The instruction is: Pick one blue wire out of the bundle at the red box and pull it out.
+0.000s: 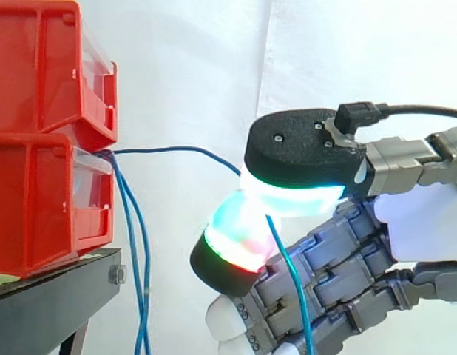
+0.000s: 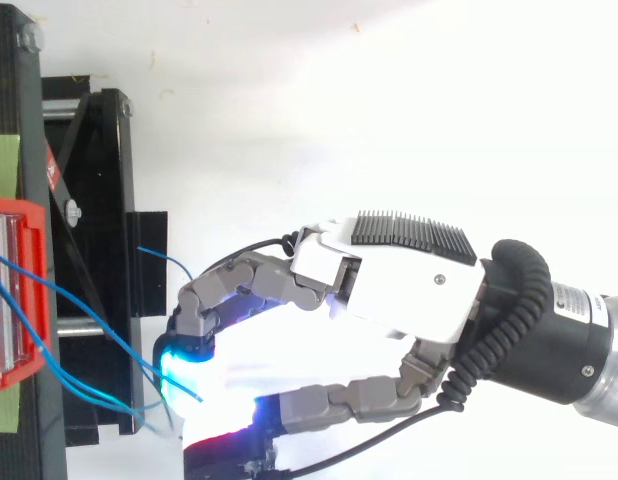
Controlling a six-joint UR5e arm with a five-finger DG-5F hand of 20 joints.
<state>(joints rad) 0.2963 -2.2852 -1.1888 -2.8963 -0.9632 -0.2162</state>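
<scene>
- Side view: hand [image 1: 339, 255] pinches one blue wire [image 1: 177, 150], right of the red box [image 1: 36, 200].
- Pulling stage (I judge); next, draw it farther from that box.

Lower ends of blue wires [image 1: 140, 296] below the side view's bottom edge

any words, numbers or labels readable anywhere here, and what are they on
Nothing can be read in either view.
Small red and white sticker on the black stand: marks too small to read.
Red bins: no print visible.
Green tape: no writing visible.
Hand: no legible marking.
</scene>
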